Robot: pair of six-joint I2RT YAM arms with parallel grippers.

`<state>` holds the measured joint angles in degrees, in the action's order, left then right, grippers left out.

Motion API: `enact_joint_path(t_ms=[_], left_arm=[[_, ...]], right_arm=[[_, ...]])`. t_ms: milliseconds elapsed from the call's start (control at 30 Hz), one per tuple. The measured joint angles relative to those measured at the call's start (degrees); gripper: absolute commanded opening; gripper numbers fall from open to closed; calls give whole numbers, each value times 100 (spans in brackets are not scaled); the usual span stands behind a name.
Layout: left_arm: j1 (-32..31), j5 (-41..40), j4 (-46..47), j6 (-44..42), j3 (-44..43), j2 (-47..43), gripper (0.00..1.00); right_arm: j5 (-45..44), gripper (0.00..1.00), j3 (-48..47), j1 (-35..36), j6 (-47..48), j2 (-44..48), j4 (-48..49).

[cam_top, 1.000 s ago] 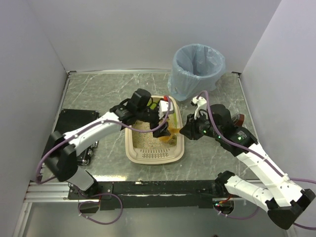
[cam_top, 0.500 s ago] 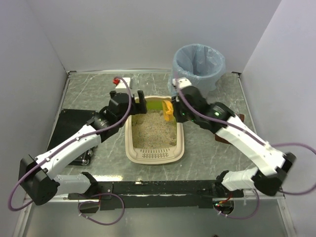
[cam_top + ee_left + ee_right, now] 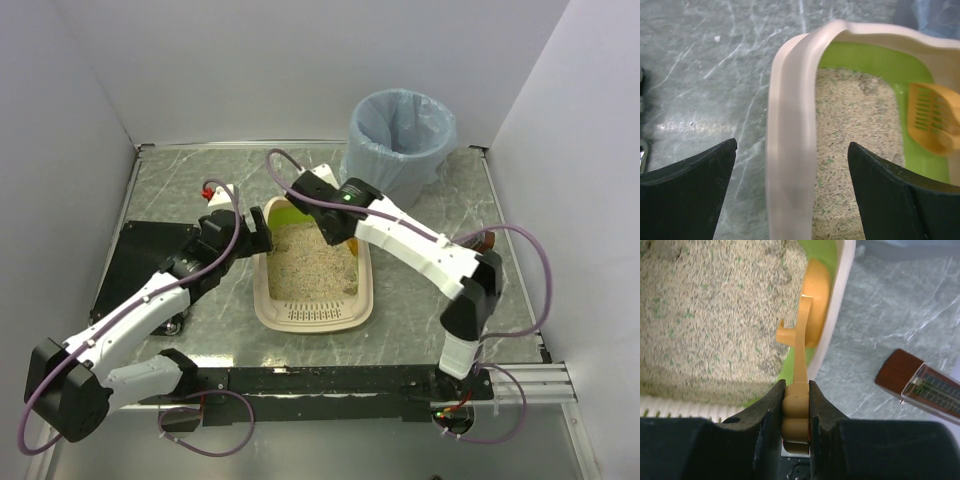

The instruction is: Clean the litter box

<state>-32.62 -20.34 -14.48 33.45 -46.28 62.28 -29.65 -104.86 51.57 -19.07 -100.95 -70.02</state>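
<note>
Looking left of the box point(image 3: 312, 318), which lies on the table point(image 3: 180, 180) between your arms, your left gripper point(image 3: 791, 145) gapes wide astride its left rim. At its right wall, your right gripper point(image 3: 796, 387) pinches the scoop point(image 3: 816, 295) handle.

- Top view: bright, even, diffuse light from above. The arms cast only soft, faint shadows on the table point(image 3: 200, 185), and the frame is sharp throughout.
- Left wrist view: a pale sheen streaks the table at left. The near rim of the litter box point(image 3: 790, 165) is smeared and out of focus. The fingers point(image 3: 687, 200) of the left gripper point(image 3: 791, 146) read as near-black shapes without detail.
- Right wrist view: the litter point(image 3: 715, 315) is crisp at centre and softer toward the upper left corner, with a shadow band along its lower edge. The scoop point(image 3: 800, 360) is evenly lit.
</note>
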Motion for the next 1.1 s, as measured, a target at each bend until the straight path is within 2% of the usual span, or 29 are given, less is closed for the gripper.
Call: enact_joint_path(t_ms=[167, 300, 533, 833, 933, 1100], left_arm=[[42, 278, 184, -42, 9, -33, 97], [59, 382, 219, -39, 9, 120, 97], [122, 420, 278, -39, 55, 249, 97], [197, 551, 361, -22, 299, 219, 97], [214, 577, 413, -20, 306, 219, 97], [234, 723, 531, 20, 415, 219, 97]], right_arm=[[-105, 0, -415, 4, 70, -605, -85], [136, 0, -702, -17, 232, -901, -111], [1121, 0, -894, -273, 612, -903, -72], [2184, 0, -1429, -457, 610, -944, -107], [2557, 0, -1438, -516, 492, -968, -33], [2682, 0, -1054, -708, 212, -852, 232]])
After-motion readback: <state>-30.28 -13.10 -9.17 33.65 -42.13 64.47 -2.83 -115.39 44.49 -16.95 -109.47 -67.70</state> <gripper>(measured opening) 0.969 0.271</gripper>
